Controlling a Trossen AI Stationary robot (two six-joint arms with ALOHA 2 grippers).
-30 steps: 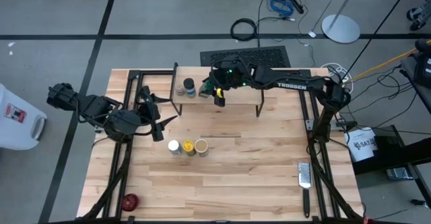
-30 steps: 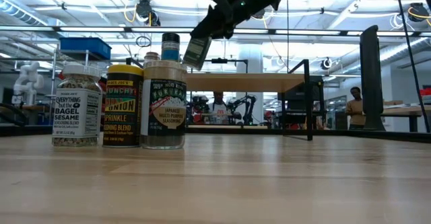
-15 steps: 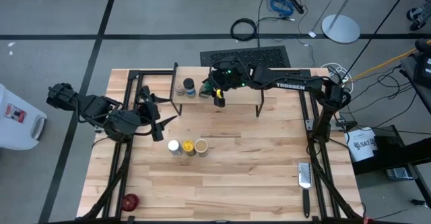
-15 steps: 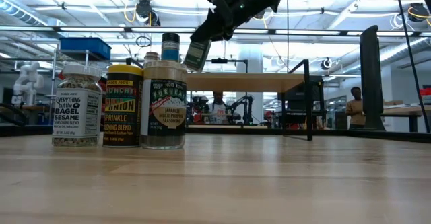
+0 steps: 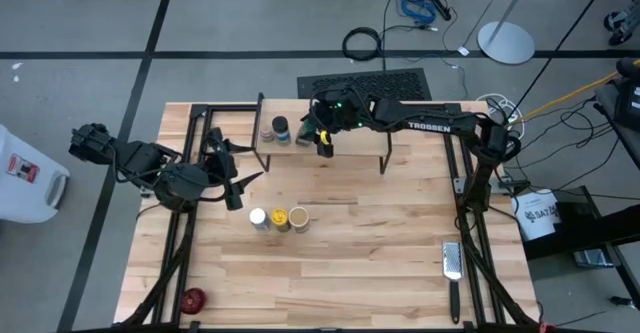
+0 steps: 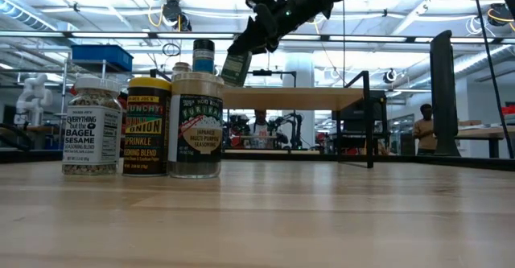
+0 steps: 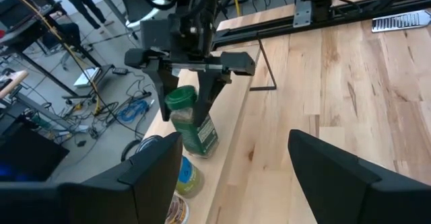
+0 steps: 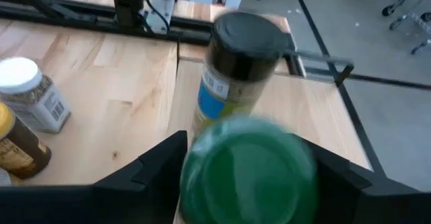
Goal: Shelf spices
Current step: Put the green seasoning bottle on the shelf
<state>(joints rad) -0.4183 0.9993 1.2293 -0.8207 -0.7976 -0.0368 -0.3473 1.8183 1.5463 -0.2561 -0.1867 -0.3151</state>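
Your right hand [image 5: 322, 139] is up over the shelf [image 5: 355, 141], at its left part. The green-lidded jar [image 7: 190, 121] sits right between the two fingers [image 7: 212, 93] of that hand. The fingers are on both sides of the jar, just under its green lid. You can't tell if they press on the jar or have let go a bit. The jar leans a little, and its bottom looks like it sits on the wood top of the shelf.

Just beside it on the shelf stands the dark-lidded jar [image 8: 237, 66]. It is upright, and the right hand is not touching it.

Your left hand [image 5: 238, 185] waits high over the left part of the table [image 5: 380, 243]. Its fingers are spread wide and hold nothing. It points toward the shelf.

Three more jars stand in a tight row on the table, in front of the shelf and well apart from the right hand. They are the white-capped jar [image 5: 258, 218], the yellow jar [image 5: 280, 218] and the tan jar [image 5: 299, 218]. They are near the left hand, but it does not touch them.
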